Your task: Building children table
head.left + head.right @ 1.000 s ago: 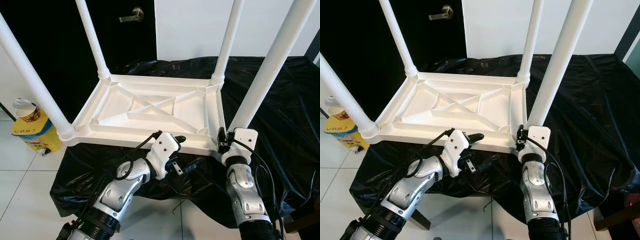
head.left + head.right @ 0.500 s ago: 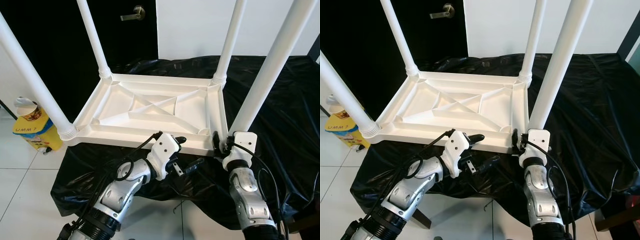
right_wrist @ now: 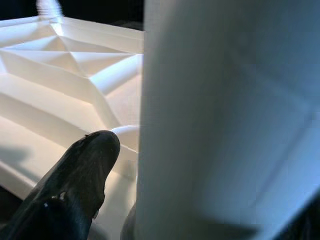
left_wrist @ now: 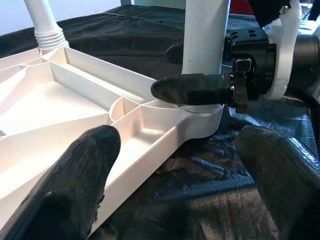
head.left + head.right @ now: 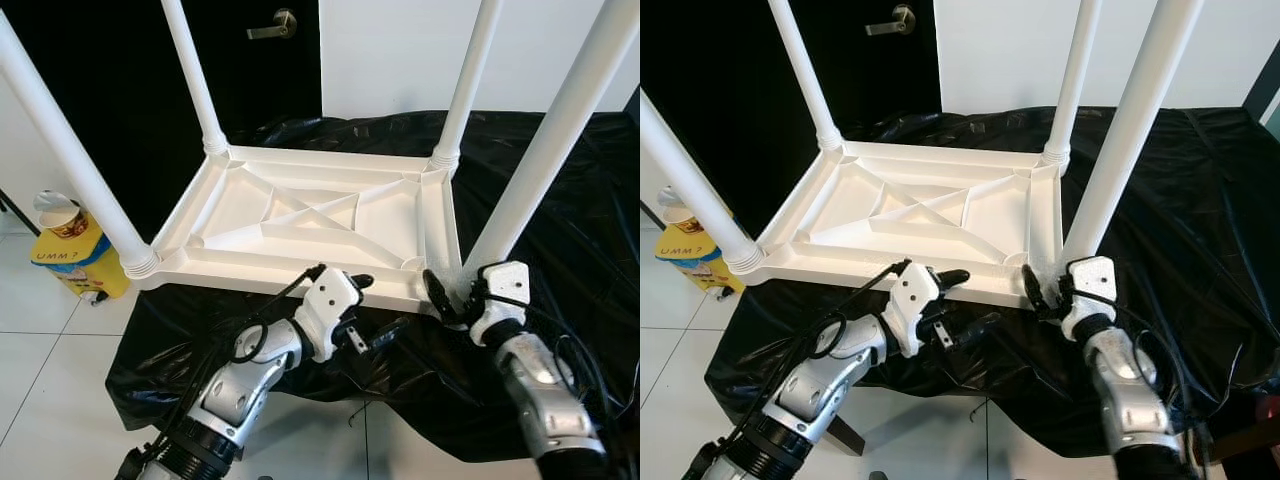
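Closest to the robot are its two silver arms. The left gripper (image 5: 372, 308) hangs at the near edge of the children table (image 5: 300, 215), fingers spread wide apart, one finger over the white rim and the other down by the black cloth (image 5: 560, 190). It holds nothing. The right gripper (image 5: 447, 297) is at the near right corner. Its black fingers (image 4: 192, 89) sit on both sides of the bottom of the near right leg (image 5: 545, 150), where the leg goes into the corner. I cannot tell if they squeeze it or just touch it.

The children table lies upside down on the black cloth over the tabletop, with all four white legs sticking up. Farther left, a yellow box (image 5: 75, 262) with a paper cup (image 5: 58, 212) on it stands on the floor. At the back is a dark door with a handle (image 5: 272, 24).

If the gripper pushes the tall leg sideways, the leg might tip or pop out. The cloth looks slippery, so the whole thing could slide off the near edge.
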`<state>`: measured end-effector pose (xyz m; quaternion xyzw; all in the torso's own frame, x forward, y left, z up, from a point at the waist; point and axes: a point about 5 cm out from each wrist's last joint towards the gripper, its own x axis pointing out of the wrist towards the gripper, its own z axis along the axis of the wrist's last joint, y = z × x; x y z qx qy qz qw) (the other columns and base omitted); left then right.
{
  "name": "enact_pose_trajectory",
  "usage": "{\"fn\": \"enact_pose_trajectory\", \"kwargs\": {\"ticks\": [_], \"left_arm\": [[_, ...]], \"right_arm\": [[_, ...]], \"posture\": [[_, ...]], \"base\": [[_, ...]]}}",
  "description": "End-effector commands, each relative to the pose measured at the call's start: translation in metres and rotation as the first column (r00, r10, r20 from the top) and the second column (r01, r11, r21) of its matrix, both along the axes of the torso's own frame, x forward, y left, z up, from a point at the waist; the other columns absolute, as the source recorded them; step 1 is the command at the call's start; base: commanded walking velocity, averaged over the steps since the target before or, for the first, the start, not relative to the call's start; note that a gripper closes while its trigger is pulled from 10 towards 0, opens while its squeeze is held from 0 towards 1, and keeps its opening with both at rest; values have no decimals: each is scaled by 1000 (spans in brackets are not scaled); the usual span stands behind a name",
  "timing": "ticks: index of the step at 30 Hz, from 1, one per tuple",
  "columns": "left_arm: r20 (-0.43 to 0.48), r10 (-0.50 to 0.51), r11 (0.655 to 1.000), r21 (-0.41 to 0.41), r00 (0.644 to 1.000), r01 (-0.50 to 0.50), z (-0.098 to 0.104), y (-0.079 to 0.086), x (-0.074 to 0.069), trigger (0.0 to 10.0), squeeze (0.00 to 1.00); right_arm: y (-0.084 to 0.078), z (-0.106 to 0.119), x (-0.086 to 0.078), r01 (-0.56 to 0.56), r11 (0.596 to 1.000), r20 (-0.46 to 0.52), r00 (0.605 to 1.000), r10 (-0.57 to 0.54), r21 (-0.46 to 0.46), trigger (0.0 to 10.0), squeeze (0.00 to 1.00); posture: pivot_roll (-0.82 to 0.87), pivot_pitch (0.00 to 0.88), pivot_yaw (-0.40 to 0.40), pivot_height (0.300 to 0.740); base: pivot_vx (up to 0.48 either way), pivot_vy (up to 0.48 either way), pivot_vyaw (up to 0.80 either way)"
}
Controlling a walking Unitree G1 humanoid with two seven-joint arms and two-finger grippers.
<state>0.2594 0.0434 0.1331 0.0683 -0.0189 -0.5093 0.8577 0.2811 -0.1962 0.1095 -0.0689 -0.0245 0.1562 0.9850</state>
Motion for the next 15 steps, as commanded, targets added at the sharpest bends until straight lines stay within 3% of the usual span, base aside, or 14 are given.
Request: {"fn": "enact_pose_trajectory", "kwargs": {"ticks": [1, 4, 5, 12, 13, 14, 15], "left_arm": [[-16, -42, 999, 12, 999, 42, -2, -1, -4, 10000, 0], [-15, -42, 999, 11, 999, 42, -2, -1, -4, 10000, 0], [-14, -41, 999, 11, 999, 41, -2, -1, -3, 10000, 0], [-13, -42, 999, 11, 999, 42, -2, -1, -3, 10000, 0], [-13, -43, 999, 12, 999, 43, -2, -1, -3, 10000, 0], [-13, -44, 999, 12, 999, 44, -1, -1, -3, 10000, 0], [-13, -44, 999, 12, 999, 44, -1, -1, -3, 10000, 0]], "right_arm": [[5, -2, 1, -47, 999, -15, 999, 47, -1, 10000, 0], [6, -3, 4, -80, 997, -29, 996, 79, -16, 10000, 0], [6, -5, 3, -87, 996, -39, 995, 87, -15, 0, 0], [1, -15, -3, -91, 995, -73, 993, 89, -29, 0, 0], [0, -16, -4, -84, 996, -81, 993, 82, -27, 7765, 0], [-1, -17, -4, -81, 996, -85, 993, 79, -23, 10000, 0], [-1, -17, -4, -81, 996, -85, 993, 79, -23, 10000, 0]], "posture": [[3, 0, 21, 740], [3, 0, 19, 740], [4, 0, 18, 740], [2, 0, 24, 740], [0, 0, 26, 740], [0, 0, 28, 740], [0, 0, 28, 740]], "base": [[0, 0, 0], [0, 0, 0], [0, 0, 0], [0, 0, 0], [0, 0, 0], [0, 0, 0], [0, 0, 0]]}}
